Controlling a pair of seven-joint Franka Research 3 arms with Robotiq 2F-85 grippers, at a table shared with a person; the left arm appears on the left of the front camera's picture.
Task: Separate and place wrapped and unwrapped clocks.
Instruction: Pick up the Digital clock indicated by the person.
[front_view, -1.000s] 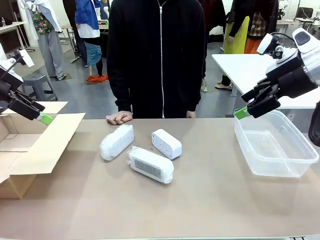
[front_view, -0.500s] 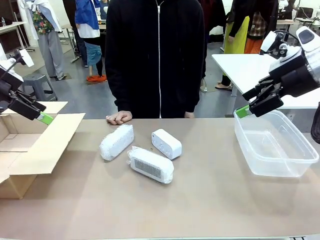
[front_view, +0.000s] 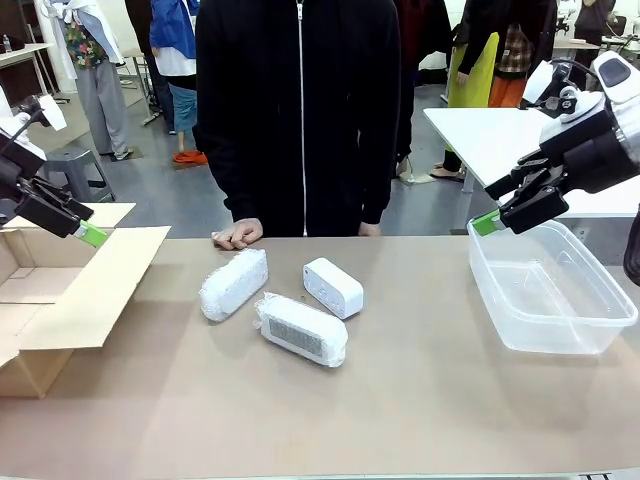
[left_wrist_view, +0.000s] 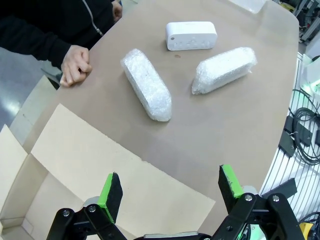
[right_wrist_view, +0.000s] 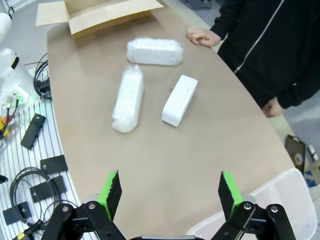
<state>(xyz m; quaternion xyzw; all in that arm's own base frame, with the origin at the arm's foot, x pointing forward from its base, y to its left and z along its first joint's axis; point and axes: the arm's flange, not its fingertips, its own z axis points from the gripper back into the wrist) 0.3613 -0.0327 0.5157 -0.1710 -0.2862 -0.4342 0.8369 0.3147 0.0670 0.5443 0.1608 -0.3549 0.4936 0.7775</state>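
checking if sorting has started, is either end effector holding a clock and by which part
Nothing is held: left end effector and right end effector are open and empty; the wrapped clocks and bare clock lie untouched.

Bright, even overhead light leaves only soft, faint shadows on the desk (front_view: 420, 400), all views sharp, wrist views bowing at the edges.

An open cardboard box (front_view: 90, 290) sits at the left edge of the brown table (front_view: 420, 400), a clear plastic tub (front_view: 487, 270) at the right. A person in a black zip jacket (front_view: 300, 110) stands top centre.
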